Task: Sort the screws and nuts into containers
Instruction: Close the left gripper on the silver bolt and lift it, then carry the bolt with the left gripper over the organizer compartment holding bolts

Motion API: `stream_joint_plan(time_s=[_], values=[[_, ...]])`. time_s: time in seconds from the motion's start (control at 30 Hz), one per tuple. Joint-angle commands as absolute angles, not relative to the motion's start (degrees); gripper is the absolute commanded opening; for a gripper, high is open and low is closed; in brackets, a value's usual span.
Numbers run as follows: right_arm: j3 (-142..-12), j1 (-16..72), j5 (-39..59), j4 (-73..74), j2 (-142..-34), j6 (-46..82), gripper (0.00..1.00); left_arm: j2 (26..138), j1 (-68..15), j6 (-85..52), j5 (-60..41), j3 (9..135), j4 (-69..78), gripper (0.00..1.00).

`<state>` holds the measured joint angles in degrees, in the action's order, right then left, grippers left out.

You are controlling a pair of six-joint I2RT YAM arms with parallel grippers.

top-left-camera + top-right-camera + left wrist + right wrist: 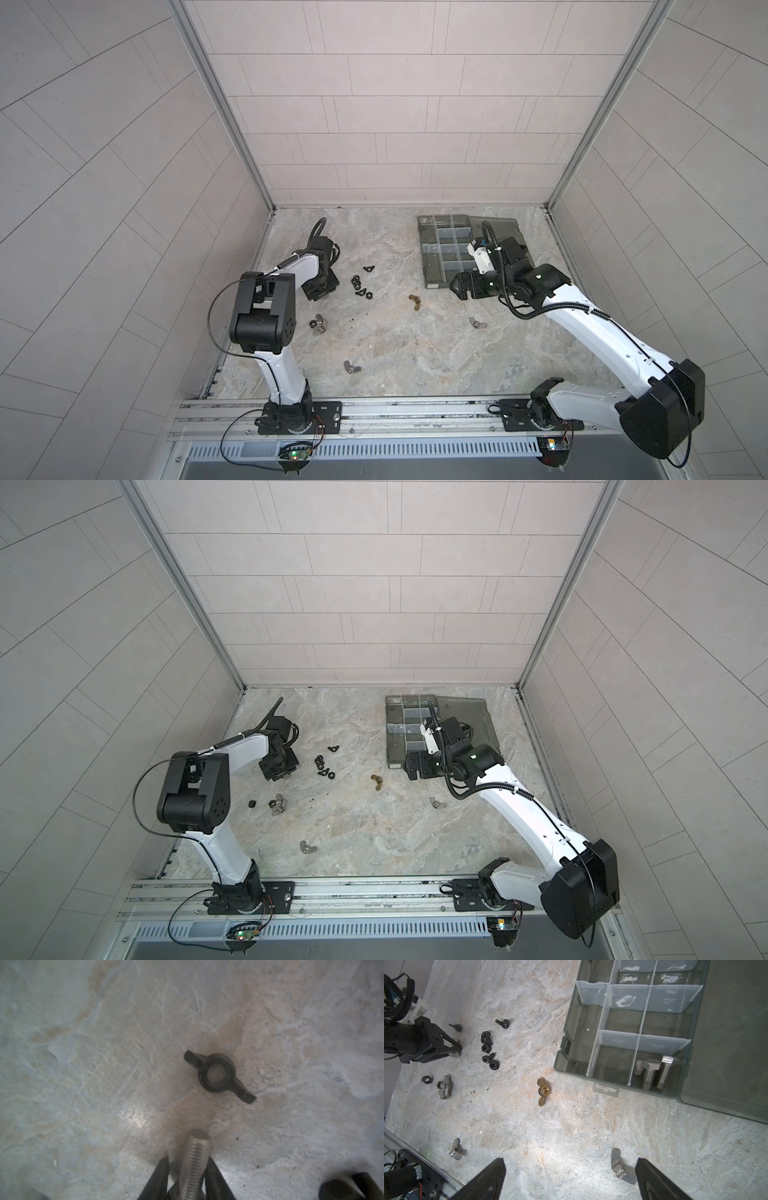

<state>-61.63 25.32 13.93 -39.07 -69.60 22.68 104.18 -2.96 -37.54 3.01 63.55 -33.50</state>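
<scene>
My left gripper [187,1160] has closed in on the threaded shank of a silver screw [195,1159] that lies on the table, at the left in both top views [318,293]. A black wing nut [218,1075] lies just beyond it. Three more screws [654,1074] lie in a corner compartment of the smoky-grey organizer box [560,1064]. My right gripper [570,1161] hangs open beside the box's near corner [455,286], with a silver wing nut [620,1167] on the table below, close to one finger. Several black nuts [361,286] and a brass wing nut [543,1092] lie mid-table.
The box's lid [503,228] lies open flat to the right of the box. More silver nuts sit in a clump [319,326], one alone lies near the front [351,366], and a black hex nut [252,804] lies by the left arm. Walls enclose the table on three sides.
</scene>
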Motion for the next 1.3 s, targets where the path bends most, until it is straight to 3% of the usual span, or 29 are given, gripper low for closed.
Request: stream_joint_plan(time_s=[0.0,0.33,0.57,0.9,1.27], values=[[-61.6,25.0,14.0,-39.9,-67.5,22.2,0.99,106.1,-2.6,-36.8,2.1,64.2,-33.8,0.23],[-61.0,24.4,14.2,-39.9,-66.2,22.9,0.99,105.9,-3.0,-36.6,0.3,64.0,-34.1,0.12],[-59.9,24.5,13.9,-39.7,-65.0,23.2,0.99,105.2,-5.4,-36.0,-0.1,65.9,-36.5,0.1],[-57.8,24.3,13.8,-38.8,-63.3,24.0,0.99,103.7,-13.4,-36.0,0.8,73.1,-42.0,0.09],[-55.9,20.7,15.3,-39.9,-59.7,25.0,0.99,108.0,-27.0,-37.1,-0.8,91.8,-47.9,0.09]])
